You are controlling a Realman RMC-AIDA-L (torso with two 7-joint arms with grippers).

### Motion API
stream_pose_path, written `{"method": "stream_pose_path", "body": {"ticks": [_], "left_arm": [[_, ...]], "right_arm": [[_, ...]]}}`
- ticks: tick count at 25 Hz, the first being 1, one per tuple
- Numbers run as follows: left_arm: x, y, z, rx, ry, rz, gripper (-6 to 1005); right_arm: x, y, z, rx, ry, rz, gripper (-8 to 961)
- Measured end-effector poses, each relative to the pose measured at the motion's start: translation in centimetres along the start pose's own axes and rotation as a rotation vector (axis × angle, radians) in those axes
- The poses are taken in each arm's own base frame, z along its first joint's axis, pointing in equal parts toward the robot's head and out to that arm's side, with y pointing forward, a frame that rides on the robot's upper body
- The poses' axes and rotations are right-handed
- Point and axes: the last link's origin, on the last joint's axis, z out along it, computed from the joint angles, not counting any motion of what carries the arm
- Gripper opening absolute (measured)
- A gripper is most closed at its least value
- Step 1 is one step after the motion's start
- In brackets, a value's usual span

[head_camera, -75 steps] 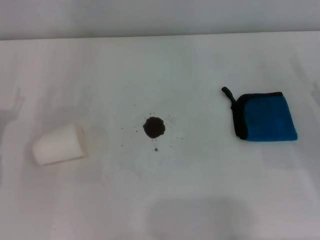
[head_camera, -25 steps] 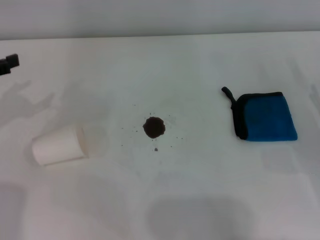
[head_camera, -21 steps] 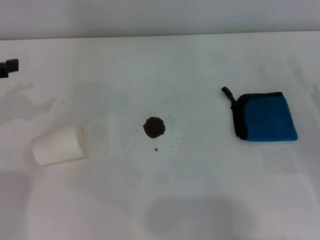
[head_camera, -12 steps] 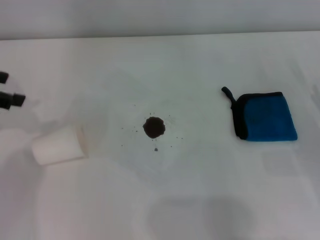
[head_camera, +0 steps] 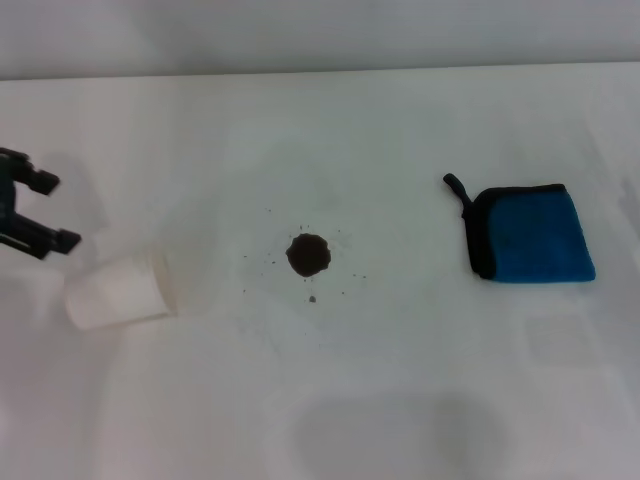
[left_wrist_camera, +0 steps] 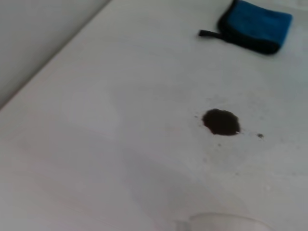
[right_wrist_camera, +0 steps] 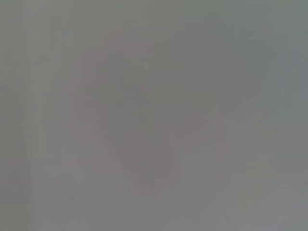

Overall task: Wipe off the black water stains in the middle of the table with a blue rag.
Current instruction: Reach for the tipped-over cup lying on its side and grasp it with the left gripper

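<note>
Left hand (head_camera: 40,212), open and empty, is coming in at nine o'clock just above the cup (head_camera: 120,290), while the rag (head_camera: 530,233) is lying untouched at three o'clock of the stain (head_camera: 308,255) on the counter (head_camera: 400,130).

A white paper cup (head_camera: 120,291) lies on its side at the left of the scene. Its open mouth faces right and its closed bottom faces left. It looks plain, with no marks on it. A soft shadow sits around it. In the left wrist view only a thin curved bit of the cup's edge (left_wrist_camera: 226,222) shows. Behind everything, at the far side, a plain grey wall (head_camera: 320,35) runs all the way across from left to right. The right wrist view shows only grey.
</note>
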Motion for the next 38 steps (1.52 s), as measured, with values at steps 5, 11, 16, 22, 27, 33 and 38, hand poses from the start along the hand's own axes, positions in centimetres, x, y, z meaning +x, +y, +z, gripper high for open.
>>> {"method": "stream_pose_path", "body": {"ticks": [5,11,16,22,27,33,38], "left_arm": [[0.3,0.8,1.9,-0.031,-0.061,0.048,846],[-0.1,2.2,4.1,-0.074,-0.066,0.075,842],[-0.8,3.0,4.9,-0.097,-0.065,0.063,838],[-1.4,2.8,4.9,-0.076,-0.073,0.04,834],[-1.5,2.7,4.8,-0.068,-0.08,0.029,831],[-1.4,2.5,5.7,-0.064,-0.092,0.052,826],[-0.9,2.2,6.7,-0.056,-0.095,0.082,823]], "right_arm": [[0.0,0.0,-0.4,-0.006,-0.006,-0.001,872],[-0.1,-0.1,-0.9,-0.008,-0.013,0.0,872],[0.0,-0.2,-1.2,-0.004,-0.01,0.001,871],[-0.3,-0.2,-1.4,-0.008,-0.027,0.002,871],[-0.3,-0.3,-1.4,-0.008,-0.028,0.001,872],[-0.2,-0.2,-1.4,-0.016,-0.024,0.0,872],[-0.1,0.1,-1.4,-0.034,-0.017,0.004,872]]}}
